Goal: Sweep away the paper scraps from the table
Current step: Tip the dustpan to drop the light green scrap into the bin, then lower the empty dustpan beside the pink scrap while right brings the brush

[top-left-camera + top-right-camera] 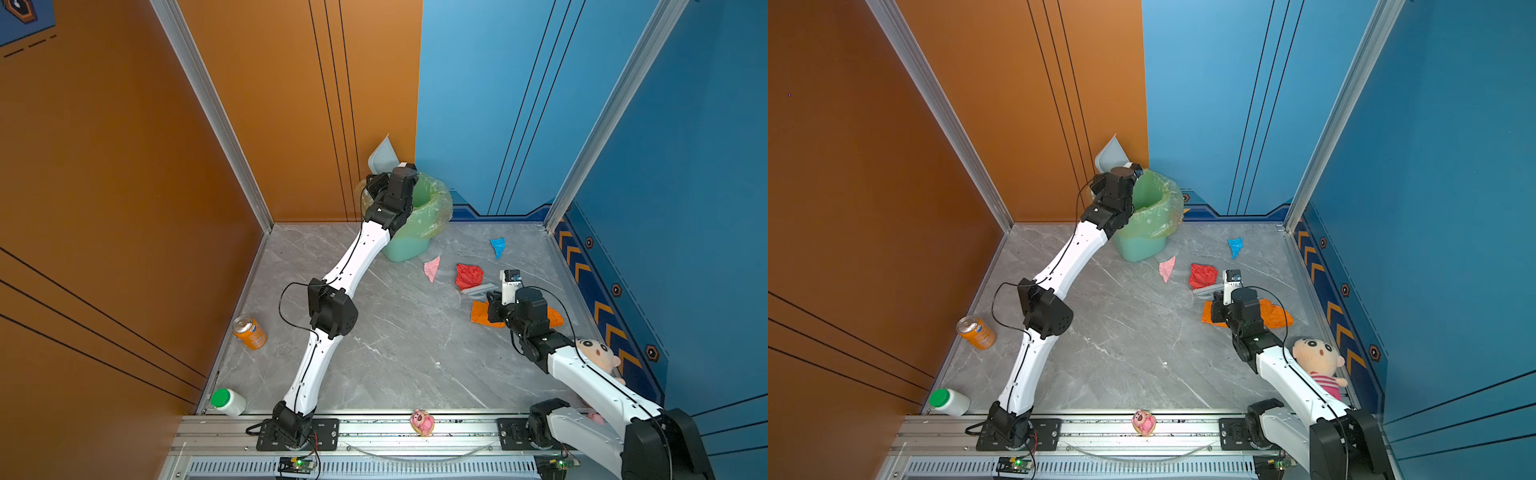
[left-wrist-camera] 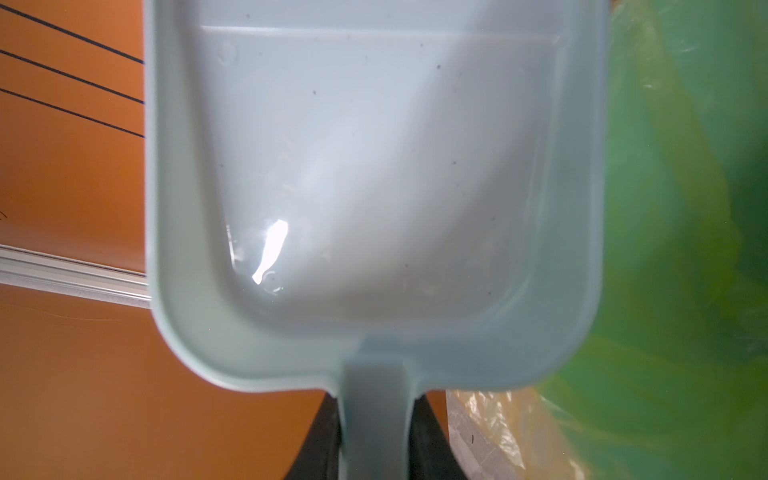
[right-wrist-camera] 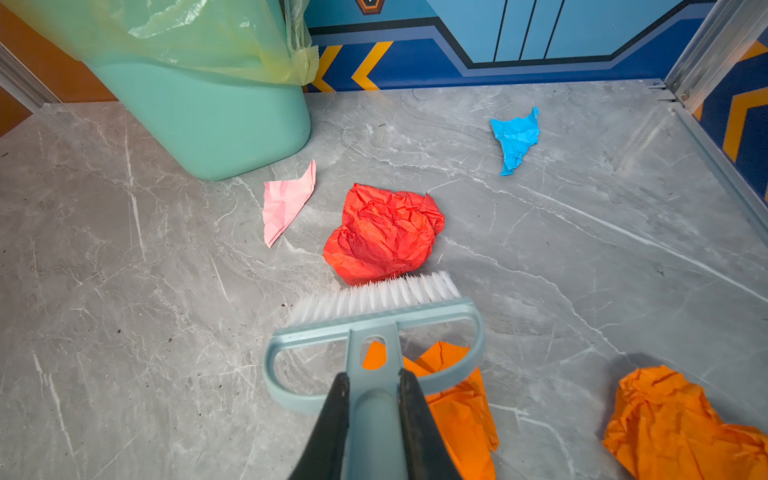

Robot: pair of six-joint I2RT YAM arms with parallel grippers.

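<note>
My right gripper (image 3: 372, 382) is shut on the handle of a pale blue brush (image 3: 374, 324), low over the grey marble table (image 3: 124, 291). The white bristles touch a red paper scrap (image 3: 382, 232). Beyond it lie a pink scrap (image 3: 286, 203) and a blue scrap (image 3: 515, 139). An orange scrap (image 3: 457, 399) lies under the brush and another orange scrap (image 3: 681, 424) beside it. My left gripper (image 2: 374, 407) is shut on the handle of a pale blue dustpan (image 2: 374, 166). The dustpan is raised beside the green bin (image 1: 424, 208), and nothing shows inside it.
The bin with its plastic liner stands at the back near the middle of the back wall. An orange can (image 1: 249, 332) and a white bottle with a green cap (image 1: 227, 401) lie along the left edge. A small pink plush (image 1: 422, 422) sits on the front rail. A doll plush (image 1: 598, 353) leans by the right wall.
</note>
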